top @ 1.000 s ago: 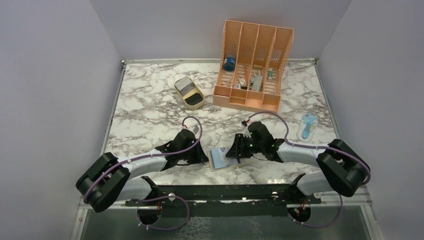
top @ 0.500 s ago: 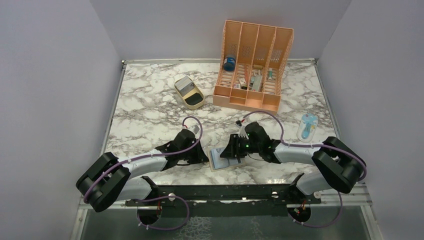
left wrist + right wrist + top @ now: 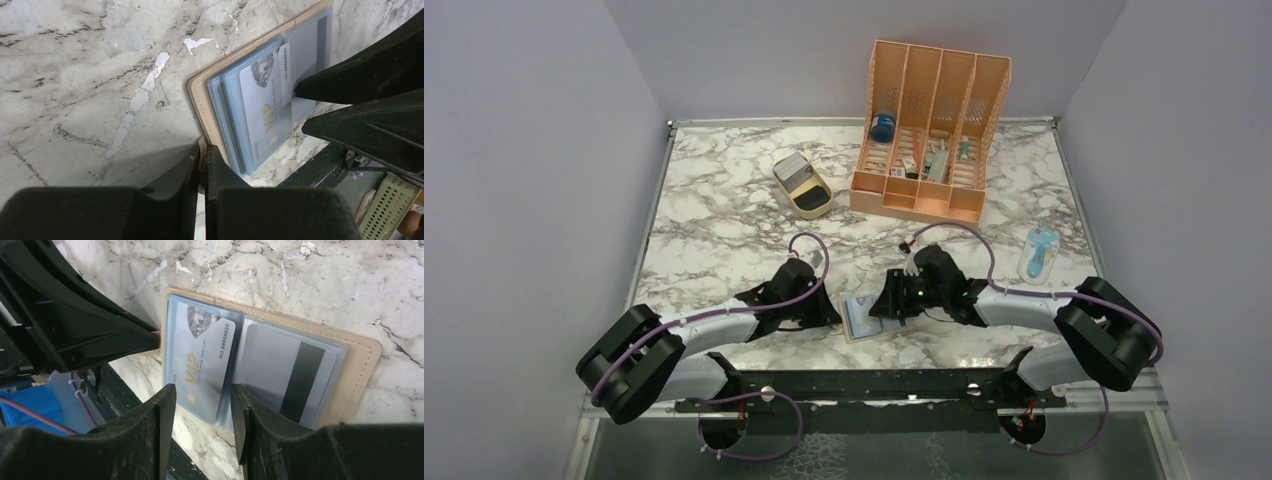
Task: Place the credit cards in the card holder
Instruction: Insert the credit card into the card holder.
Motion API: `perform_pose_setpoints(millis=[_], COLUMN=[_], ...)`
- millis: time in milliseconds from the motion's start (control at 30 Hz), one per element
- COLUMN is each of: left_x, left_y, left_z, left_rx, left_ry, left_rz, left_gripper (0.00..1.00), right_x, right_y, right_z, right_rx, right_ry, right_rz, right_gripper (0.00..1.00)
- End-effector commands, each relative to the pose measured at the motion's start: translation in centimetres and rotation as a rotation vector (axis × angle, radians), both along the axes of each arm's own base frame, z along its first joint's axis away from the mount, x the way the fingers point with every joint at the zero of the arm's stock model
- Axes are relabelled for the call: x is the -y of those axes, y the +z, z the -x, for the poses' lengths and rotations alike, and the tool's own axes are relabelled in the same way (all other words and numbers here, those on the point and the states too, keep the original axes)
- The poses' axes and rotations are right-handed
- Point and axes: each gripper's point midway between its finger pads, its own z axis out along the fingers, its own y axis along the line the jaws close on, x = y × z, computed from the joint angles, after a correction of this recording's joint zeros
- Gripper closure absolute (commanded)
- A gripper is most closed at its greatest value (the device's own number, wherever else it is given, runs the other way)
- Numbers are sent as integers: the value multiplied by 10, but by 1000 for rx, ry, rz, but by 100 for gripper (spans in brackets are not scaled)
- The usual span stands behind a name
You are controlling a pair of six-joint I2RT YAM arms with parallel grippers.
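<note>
The tan card holder (image 3: 854,334) lies open near the table's front edge, light-blue pockets up. In the right wrist view a silver-grey VIP card (image 3: 200,360) sits slightly askew in its left pocket. A grey card with a black stripe (image 3: 292,372) sits in the right pocket. My left gripper (image 3: 202,155) is shut on the holder's snap tab (image 3: 202,146) and also shows in the top view (image 3: 832,318). My right gripper (image 3: 202,395) is open just above the holder, its fingers straddling the VIP card's near end. It shows in the top view (image 3: 886,305) and in the left wrist view (image 3: 301,107).
An orange slotted organizer (image 3: 929,135) stands at the back. A tan oval tray (image 3: 812,200) holding a grey flat thing lies left of it. A blue-and-white item (image 3: 1038,253) lies at the right. The black front rail (image 3: 874,385) runs just below the holder.
My right gripper has barely moved over the holder. The left gripper and the holder have stayed put.
</note>
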Motion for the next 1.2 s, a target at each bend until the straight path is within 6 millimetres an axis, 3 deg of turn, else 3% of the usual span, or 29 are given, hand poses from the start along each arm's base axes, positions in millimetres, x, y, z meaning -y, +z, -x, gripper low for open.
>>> perform_pose_setpoints(millis=[0,200,367,467,600,800,900,1167], left_x=[-12,-12,-12,-8,-5,-9,-12,-19], left_y=[-16,-14,-15,-11,-7,-14,-17,-16], left_z=[11,11,9,9,7,10,11,9], left_rx=[-34,-27,-23,-18,-8,-16,-19,-4], left_ry=[-4,-2,-3,-8,-11,-11,-13,-6], left_rz=[-70,-68,-70,-52,-34,-61,-74,-116], left_gripper=[91,91,91,92,94,93,93,93], right_x=[-2,-15,-23,-21,-17,1,13,50], right_y=[-2,2,12,4,-3,17,26,18], right_z=[-7,-6,-2,-1,2,-7,-11,-19], right_rx=[15,13,38,36,13,54,84,85], right_ry=[-16,28,67,75,66,6,-42,-182], right_rz=[25,-14,-49,-20,16,110,144,260], right_gripper=[55,61,73,81,82,57,50,34])
